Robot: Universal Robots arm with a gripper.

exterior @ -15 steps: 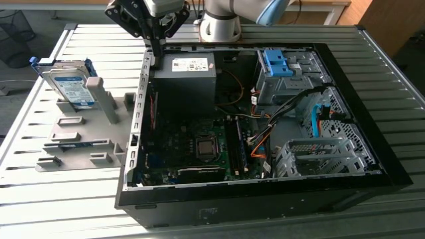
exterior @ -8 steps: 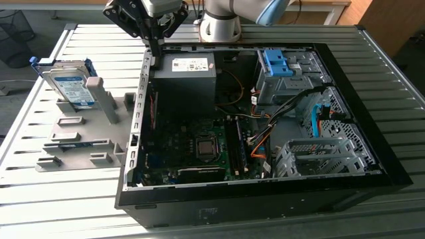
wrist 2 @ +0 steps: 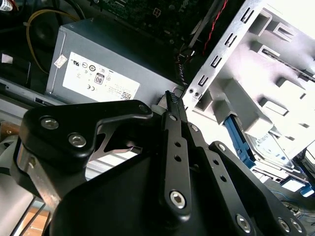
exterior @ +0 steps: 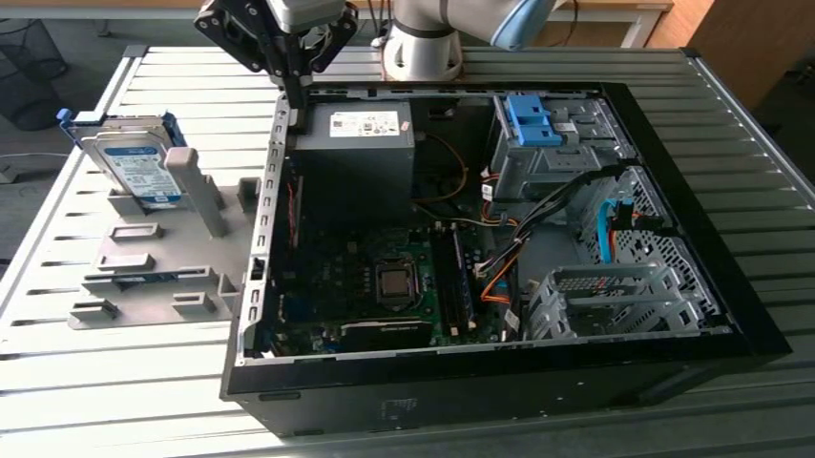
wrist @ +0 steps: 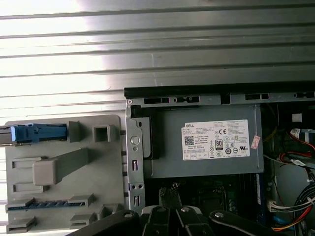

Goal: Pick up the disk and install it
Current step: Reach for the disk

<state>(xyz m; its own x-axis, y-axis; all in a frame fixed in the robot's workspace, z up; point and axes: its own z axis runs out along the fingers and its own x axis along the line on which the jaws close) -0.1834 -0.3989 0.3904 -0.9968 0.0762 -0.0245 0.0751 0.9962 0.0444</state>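
Black metal pincer [exterior: 296, 100] on the arm's end hangs pointing down over the far rim of a large black computer case [exterior: 510, 382], beside a grey box-shaped power supply with a white sticker [exterior: 350, 157]. Its two slim fingers are pressed together with nothing between them; both wrist views show the tips [wrist 2: 171, 96] [wrist: 168, 189] meeting as one narrow blade.

The case lies on its side on a slatted silver metal table [exterior: 128, 401] with its open side facing up, probably so that the bays inside can be reached from above. A bright blue plastic bracket [exterior: 529, 119] sits in the far corner of the case, and an empty perforated silver metal drive cage [exterior: 612, 296] sits in the near corner.

The flat silver metal disk with a white-and-blue label and a blue plastic frame [exterior: 137, 164] is outside the case, toward the exterior view's left. It stands upright on its edge in a slot of a pale grey moulded holder plate [exterior: 140, 277] that lies flat on the table against the case wall. Standing this way likely leaves both broad faces free for fingers to close on.

The disk is well apart from the pincer, untouched, with the case wall and part of the holder plate between them. The first wrist view shows the disk [wrist: 37, 132] edge-on from above.
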